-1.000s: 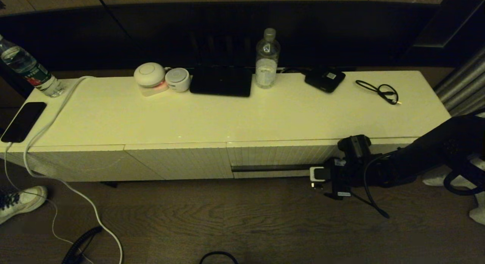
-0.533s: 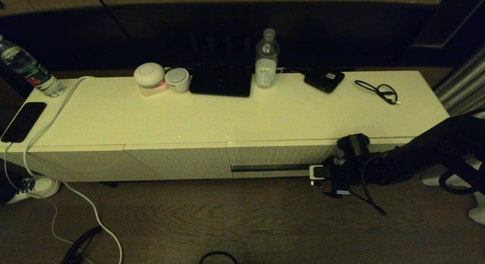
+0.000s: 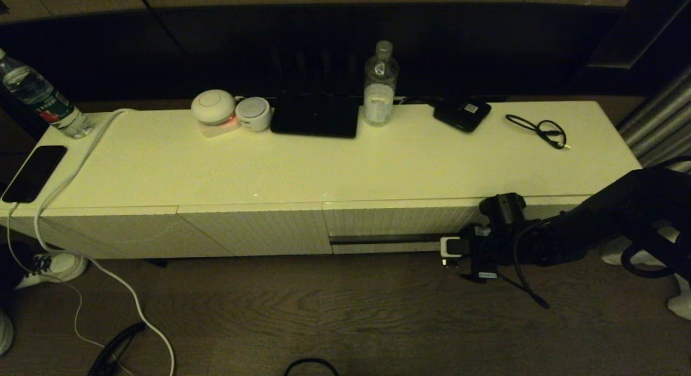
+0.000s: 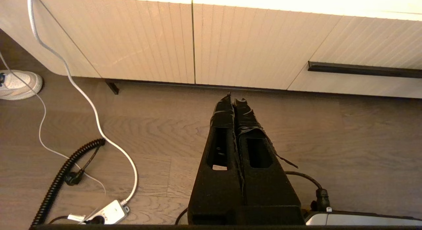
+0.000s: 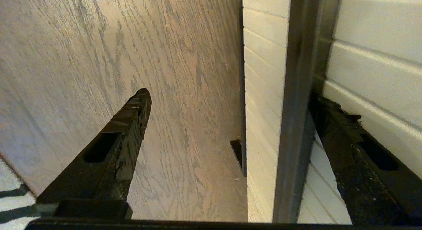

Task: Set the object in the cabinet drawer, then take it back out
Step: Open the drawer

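The black object (image 3: 314,117) lies at the back of the cabinet top, left of a clear water bottle (image 3: 380,84). The cabinet drawer (image 3: 399,220) is shut; its dark slot handle (image 3: 383,239) runs along its ribbed front. My right gripper (image 3: 448,246) is partway along the handle, open. In the right wrist view the right gripper (image 5: 230,101) straddles the lower front, one finger (image 5: 333,124) reaching into the slot (image 5: 300,91), the other finger (image 5: 132,117) over the floor. My left gripper (image 4: 233,98) hangs shut and empty above the floor, facing the cabinet.
On the top stand two round white devices (image 3: 227,111), a small black box (image 3: 462,113), a looped black cable (image 3: 542,129), a second bottle (image 3: 38,98) and a phone (image 3: 32,172). A white cord (image 3: 81,165) drops to the floor, where a coiled black cable (image 4: 66,177) lies.
My right gripper has barely shifted at the handle and the drawer stays shut. A person's white shoe at the left has moved slightly further into the frame.
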You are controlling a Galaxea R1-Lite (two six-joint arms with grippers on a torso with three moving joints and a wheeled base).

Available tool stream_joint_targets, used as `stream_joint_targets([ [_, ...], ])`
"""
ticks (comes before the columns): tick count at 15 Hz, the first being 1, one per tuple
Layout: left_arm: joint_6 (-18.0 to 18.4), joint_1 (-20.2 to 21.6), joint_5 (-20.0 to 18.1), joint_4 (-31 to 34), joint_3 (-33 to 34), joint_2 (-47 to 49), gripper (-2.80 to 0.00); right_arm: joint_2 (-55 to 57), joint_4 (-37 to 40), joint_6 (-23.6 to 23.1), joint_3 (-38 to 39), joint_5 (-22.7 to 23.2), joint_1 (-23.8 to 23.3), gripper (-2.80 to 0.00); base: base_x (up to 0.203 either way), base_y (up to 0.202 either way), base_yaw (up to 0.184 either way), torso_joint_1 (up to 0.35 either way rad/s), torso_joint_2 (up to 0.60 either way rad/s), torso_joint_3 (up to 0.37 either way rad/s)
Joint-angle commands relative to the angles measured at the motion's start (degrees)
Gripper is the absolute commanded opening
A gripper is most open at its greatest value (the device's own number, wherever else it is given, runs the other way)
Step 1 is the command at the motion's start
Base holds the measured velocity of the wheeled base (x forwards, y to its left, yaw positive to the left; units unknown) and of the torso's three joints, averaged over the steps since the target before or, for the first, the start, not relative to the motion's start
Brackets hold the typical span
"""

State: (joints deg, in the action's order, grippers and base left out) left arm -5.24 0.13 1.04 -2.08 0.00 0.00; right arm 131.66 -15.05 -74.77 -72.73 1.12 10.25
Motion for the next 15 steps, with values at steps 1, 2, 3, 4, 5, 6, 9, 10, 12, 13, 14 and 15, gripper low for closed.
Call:
stream_joint_targets([
  [1,0.0,0.0,0.0,0.0,0.0,-0.1,-2.80,0.1,0.6,-0.4,1.1,0.0,0.0,0.00,0.000,0.000,0.000,0.000,0.00,0.000],
  [2,0.0,0.0,0.0,0.0,0.0,-0.1,-2.80,-0.2,0.8,-0.4,1.7,0.1,0.0,0.00,0.000,0.000,0.000,0.000,0.00,0.000],
  [3,0.0,0.0,0.0,0.0,0.0,-0.1,-2.80,-0.3,1.0,-0.4,2.3,0.1,0.0,0.00,0.000,0.000,0.000,0.000,0.00,0.000],
  [4,0.0,0.0,0.0,0.0,0.0,-0.1,-2.80,-0.3,0.9,-0.4,2.8,0.1,0.0,0.00,0.000,0.000,0.000,0.000,0.00,0.000],
  [5,0.0,0.0,0.0,0.0,0.0,-0.1,-2.80,-0.5,0.7,-0.4,3.6,0.2,0.0,0.00,0.000,0.000,0.000,0.000,0.00,0.000],
  [6,0.0,0.0,0.0,0.0,0.0,-0.1,-2.80,-0.9,0.6,-0.4,4.6,0.3,0.0,0.00,0.000,0.000,0.000,0.000,0.00,0.000],
  [9,0.0,0.0,0.0,0.0,0.0,-0.1,-2.80,-2.1,0.7,-0.4,7.9,0.5,0.1,0.00,0.000,0.000,0.000,0.000,0.00,0.000],
  [10,0.0,0.0,0.0,0.0,0.0,-0.1,-2.80,-2.5,0.7,-0.3,8.9,0.5,0.1,0.00,0.000,0.000,0.000,0.000,0.00,0.000],
  [12,0.0,0.0,0.0,0.0,0.0,-0.1,-2.80,-3.0,0.5,-0.4,11.4,0.7,0.1,0.00,0.000,0.000,0.000,0.000,0.00,0.000],
  [13,0.0,0.0,0.0,0.0,0.0,-0.1,-2.80,-3.4,0.5,-0.4,12.7,0.7,0.1,0.00,0.000,0.000,0.000,0.000,0.00,0.000],
  [14,0.0,0.0,0.0,0.0,0.0,-0.1,-2.80,-3.9,0.4,-0.4,14.1,0.8,0.1,0.00,0.000,0.000,0.000,0.000,0.00,0.000],
  [15,0.0,0.0,0.0,0.0,0.0,-0.1,-2.80,-4.4,0.4,-0.4,15.6,0.8,0.1,0.00,0.000,0.000,0.000,0.000,0.00,0.000],
])
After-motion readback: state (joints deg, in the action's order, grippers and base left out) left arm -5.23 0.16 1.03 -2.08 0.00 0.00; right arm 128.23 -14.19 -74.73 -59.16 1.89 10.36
